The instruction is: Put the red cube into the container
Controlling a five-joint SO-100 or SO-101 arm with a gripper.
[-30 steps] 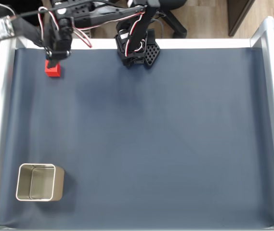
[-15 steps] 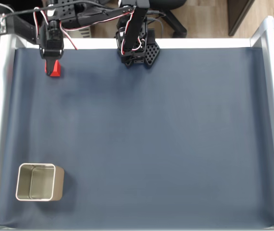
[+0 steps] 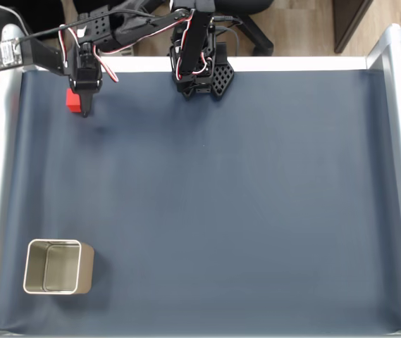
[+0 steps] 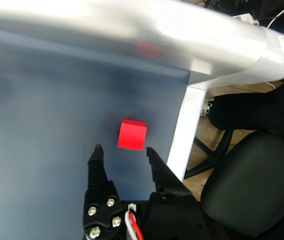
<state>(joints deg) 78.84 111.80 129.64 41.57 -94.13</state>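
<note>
Red cube at the far left corner of the counter in the fixed view, resting on the dark blue mat close to the pale metal rim, partly covered by the arm's wrist. Seen again in the wrist view, flat on the mat, just ahead of the fingertips and near the white corner post of the rim.

Tool spread moderately wide, empty, its two black fingers flanking the gap below the cube, not touching it. In the fixed view, tool pointing down over the cube's right side.

Container well apart from the cube, upright near the front left corner of the counter in the fixed view, mouth open, shiny grey inside, nothing visible in it.

Arm base fixed at the far edge of the counter, red and white wires looping along the arm.

Black office chair beyond the rim in the wrist view. No readable writing or brand marks; small label at the upper left of the fixed view too small to read.
</note>
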